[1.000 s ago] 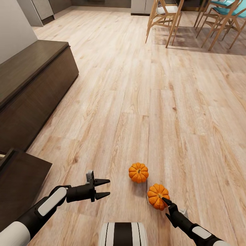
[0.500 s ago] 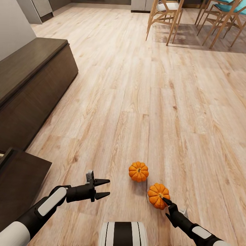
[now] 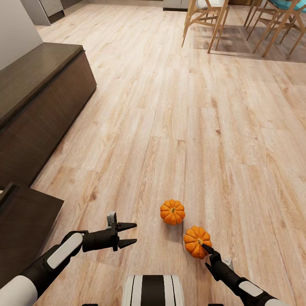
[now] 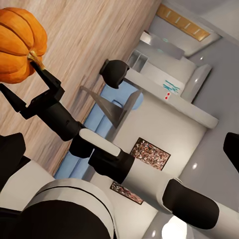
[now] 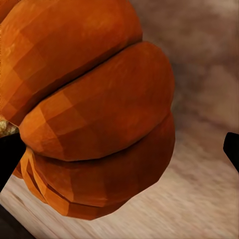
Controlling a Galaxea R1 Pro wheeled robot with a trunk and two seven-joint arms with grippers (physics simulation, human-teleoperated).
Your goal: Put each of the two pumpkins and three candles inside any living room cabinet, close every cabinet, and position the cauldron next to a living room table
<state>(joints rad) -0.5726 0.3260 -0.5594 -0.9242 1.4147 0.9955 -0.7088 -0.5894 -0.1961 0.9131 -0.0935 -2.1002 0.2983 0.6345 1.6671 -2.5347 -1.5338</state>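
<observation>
Pumpkins sit on the wood floor (image 3: 178, 127). Left of the left pincer (image 3: 131, 233), the long dark cabinet (image 3: 38, 106) stands along the wall, with an open drawer (image 3: 25, 216) nearest that arm; its inside is hidden. The left pincer hangs empty above the floor, jaws apart. The far pumpkin (image 3: 172, 212) lies between the two pincers. The right pincer (image 3: 207, 249) touches the near pumpkin (image 3: 196, 241) at its stem with one finger; I cannot tell whether it grips.
</observation>
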